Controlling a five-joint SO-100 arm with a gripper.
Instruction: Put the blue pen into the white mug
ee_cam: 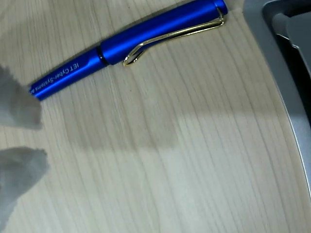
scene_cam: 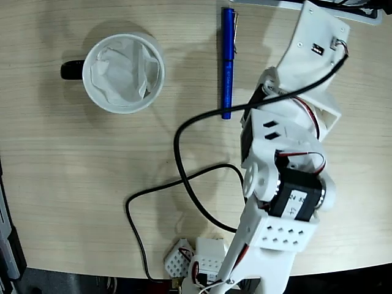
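The blue pen (scene_cam: 228,61) lies flat on the wooden table, cap and metal clip at the far end in the fixed view. In the wrist view the blue pen (ee_cam: 131,43) runs diagonally across the top, clip up. The white mug (scene_cam: 125,109) stands upright to the left, its black handle (scene_cam: 72,70) pointing left and crumpled white paper inside. My gripper (scene_cam: 264,82) hovers just right of the pen's lower half. In the wrist view the gripper (ee_cam: 34,138) shows as two blurred white fingertips (ee_cam: 19,104) at the left edge, a narrow gap between them and nothing held.
A black cable (scene_cam: 184,177) loops over the table between the mug and the arm. A grey device edge (ee_cam: 286,73) lies close to the pen's cap end, at the table's top right edge (scene_cam: 367,15). White connector blocks (scene_cam: 190,257) sit by the near edge.
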